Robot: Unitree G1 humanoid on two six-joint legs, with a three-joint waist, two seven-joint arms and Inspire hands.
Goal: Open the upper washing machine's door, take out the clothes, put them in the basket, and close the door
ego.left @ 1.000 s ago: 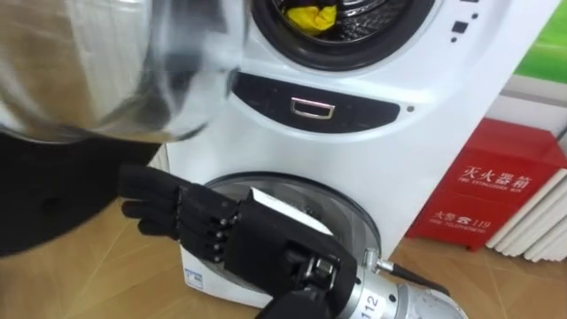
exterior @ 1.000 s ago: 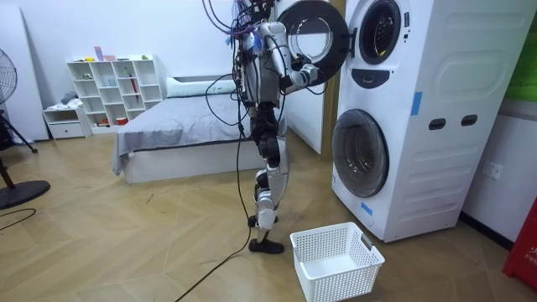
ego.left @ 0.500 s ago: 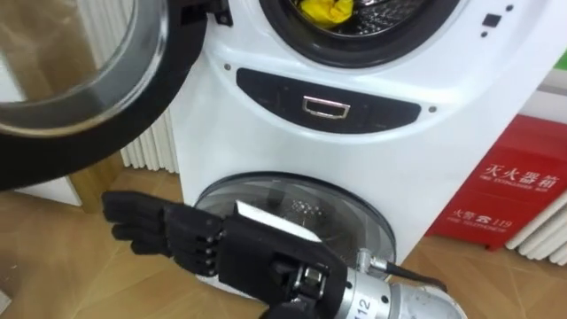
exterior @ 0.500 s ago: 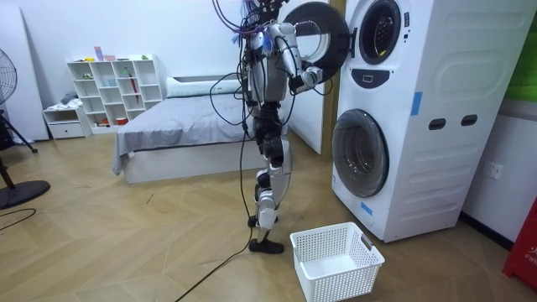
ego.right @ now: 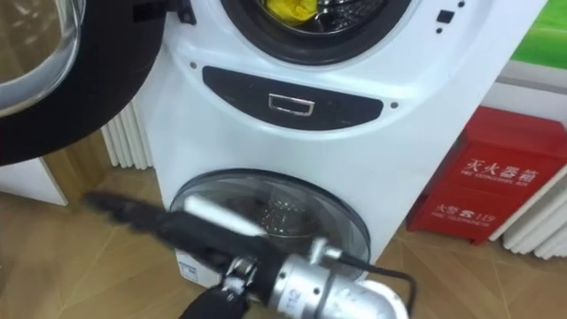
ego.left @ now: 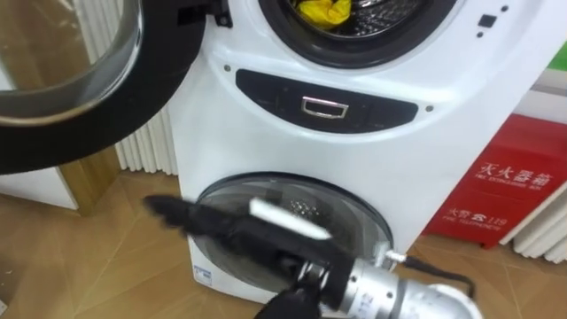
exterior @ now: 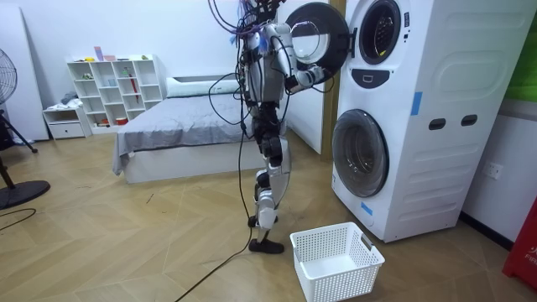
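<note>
White steel, two drums stacked: the washing machine rises before me, and I stand upright on the wood floor at its front, on the room view's left of it. Its upper door, a black ring round glass, is swung wide open to the left of the upper drum's mouth. The lower door of the machine is closed. A white laundry basket sits on the floor in front of the machine's lower drum, near my feet. A red cabinet stands just to the right of the machine. My right robot hand hangs in front of the machine, seen across its lower door. It is blurred, with fingers stretched out to the left and grasping nothing. The clothes, a yellow bundle, lie inside the machine's upper drum, well apart from my robot hand.
</note>
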